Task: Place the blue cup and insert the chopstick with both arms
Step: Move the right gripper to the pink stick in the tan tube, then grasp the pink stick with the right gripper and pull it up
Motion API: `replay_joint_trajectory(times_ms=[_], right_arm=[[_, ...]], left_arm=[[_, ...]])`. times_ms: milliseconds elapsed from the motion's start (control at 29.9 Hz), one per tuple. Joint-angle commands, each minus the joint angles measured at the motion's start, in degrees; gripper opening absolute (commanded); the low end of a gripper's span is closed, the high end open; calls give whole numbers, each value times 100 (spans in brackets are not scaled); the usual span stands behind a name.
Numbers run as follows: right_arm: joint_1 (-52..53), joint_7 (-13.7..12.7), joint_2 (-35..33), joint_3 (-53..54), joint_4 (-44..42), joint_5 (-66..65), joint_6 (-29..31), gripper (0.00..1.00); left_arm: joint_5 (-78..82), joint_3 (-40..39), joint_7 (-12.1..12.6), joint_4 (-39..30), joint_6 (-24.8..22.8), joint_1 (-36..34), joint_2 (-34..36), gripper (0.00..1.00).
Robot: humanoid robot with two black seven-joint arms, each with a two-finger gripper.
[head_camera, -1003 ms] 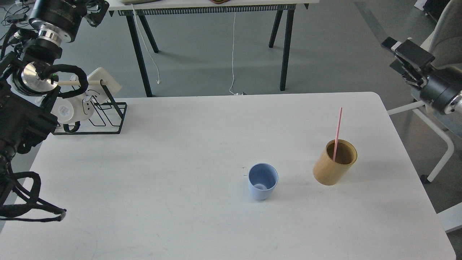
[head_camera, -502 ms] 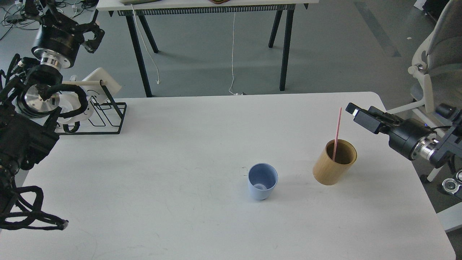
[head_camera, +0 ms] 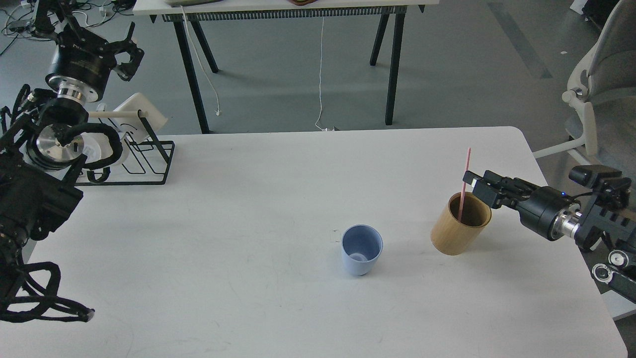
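**Right arm closed in on the chopstick; cup already standing**

Since a second earlier, the right gripper (head_camera: 472,180) had swung in from off the table's right side and dropped low, so that its tip sat just beside the chopstick (head_camera: 465,178); the left arm had only shifted slightly by the rack.

Nearest, the blue cup (head_camera: 361,249) stood upright and empty on the white table (head_camera: 223,258), mouth up, well apart from either arm, so the placing step looked done. Just to its right, the tan wooden cylinder (head_camera: 461,223) stood upright with the pink chopstick leaning inside it, its top rising well above the rim. The right fingers were level with the upper stick; whether they were spread or touching it I cannot tell. By my judgement, gripping the stick, lifting it out and setting it in the blue cup all remained.

Farther back on the left, the left gripper (head_camera: 126,52) hung above the black wire rack (head_camera: 149,164), its fingers spread and empty.

No brand, label or writing could be read anywhere.
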Motion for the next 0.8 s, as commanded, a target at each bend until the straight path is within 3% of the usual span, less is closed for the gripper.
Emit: replay_joint_trajectory(times_ms=[0, 201, 368, 468, 769], right_arm=[[109, -75, 84, -14, -23, -48, 27, 48], [311, -207, 172, -206, -84, -48, 53, 44], [417, -339, 234, -392, -155, -48, 44, 21], [408, -365, 242, -400, -164, -48, 44, 12], [425, -312, 173, -400, 38, -39, 27, 6]], left_arm=[[0, -15, -1, 7, 0, -8, 3, 100], [0, 3, 8, 7, 0, -8, 3, 100], [0, 3, 17, 42, 0, -8, 12, 100], [0, -6, 34, 42, 0, -8, 21, 100], [0, 3, 61, 42, 0, -26, 38, 100]])
